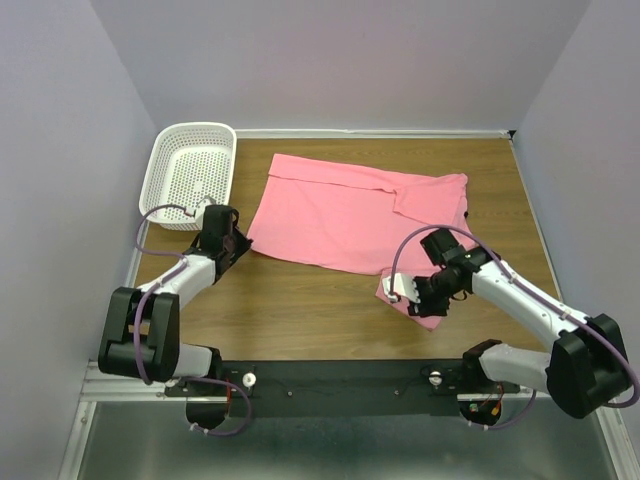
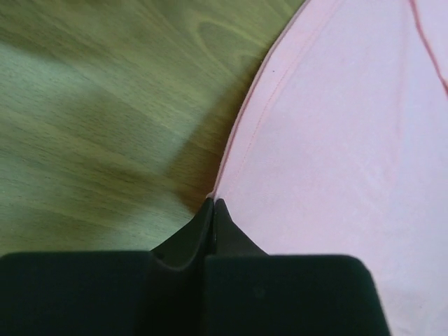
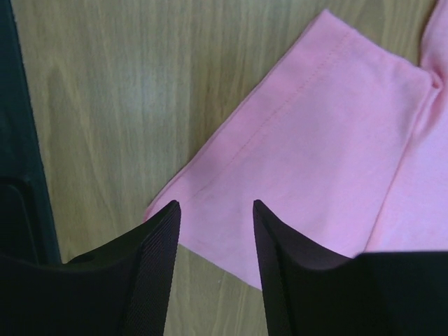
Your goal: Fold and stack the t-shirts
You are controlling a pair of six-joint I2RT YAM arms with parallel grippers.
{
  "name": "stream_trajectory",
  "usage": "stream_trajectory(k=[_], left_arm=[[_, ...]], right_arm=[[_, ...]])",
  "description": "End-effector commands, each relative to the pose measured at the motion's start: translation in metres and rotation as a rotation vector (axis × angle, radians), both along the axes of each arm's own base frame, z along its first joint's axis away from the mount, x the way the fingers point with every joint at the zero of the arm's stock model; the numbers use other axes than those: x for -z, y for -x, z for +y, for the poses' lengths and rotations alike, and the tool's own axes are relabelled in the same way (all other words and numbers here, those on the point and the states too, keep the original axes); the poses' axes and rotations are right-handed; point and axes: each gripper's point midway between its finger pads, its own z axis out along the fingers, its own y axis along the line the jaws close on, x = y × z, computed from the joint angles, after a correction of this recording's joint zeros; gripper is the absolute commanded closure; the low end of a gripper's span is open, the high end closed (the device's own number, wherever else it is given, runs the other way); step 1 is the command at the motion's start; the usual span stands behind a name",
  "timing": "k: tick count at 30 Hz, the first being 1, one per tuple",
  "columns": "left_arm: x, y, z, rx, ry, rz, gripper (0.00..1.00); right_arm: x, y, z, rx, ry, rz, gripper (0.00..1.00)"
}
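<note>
The t-shirt (image 1: 340,215) is thin matt cloth, the table (image 1: 300,310) smooth wood grain (the basket (image 1: 175,165) perforated plastic).

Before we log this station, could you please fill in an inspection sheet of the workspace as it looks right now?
Surface: wooden table, wood grain showing around the shirt.
Job's things: one pink t-shirt, spread mostly flat, with a sleeve lying toward the right arm.
Clutter: white basket at the far-left corner, apart from the shirt.
Grippers: left pincer shut on the shirt's near-left corner; right pincer open, over the sleeve's hem.
Cables: purple cables loop along both arms.
Surroundings: plain pale walls on three sides; nothing else seen.
</note>
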Motion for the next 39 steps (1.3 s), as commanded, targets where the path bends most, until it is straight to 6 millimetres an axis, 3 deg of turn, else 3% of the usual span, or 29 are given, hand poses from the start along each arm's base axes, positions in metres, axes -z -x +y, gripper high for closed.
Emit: stream_trajectory(k=[1,12,34,39], left_arm=[[-0.012,0.002,-0.004,0.053,-0.013,-0.07,0.99],[-0.013,0.003,-0.01,0.088,0.009,-0.081,1.0],[-0.008,0.002,-0.014,0.108,0.014,-0.068,0.99],[-0.007,0.004,-0.014,0.109,0.013,-0.065,0.99]], right_arm=[[-0.001,0.022,-0.012,-0.097,0.063,0.092,0.49],[0.012,0.028,-0.045,-0.182,0.251,0.079,0.54],[0.045,0.025,-0.039,-0.301,0.386,0.054,0.55],[0.054,0.028,-0.037,-0.278,0.374,0.057,0.66]])
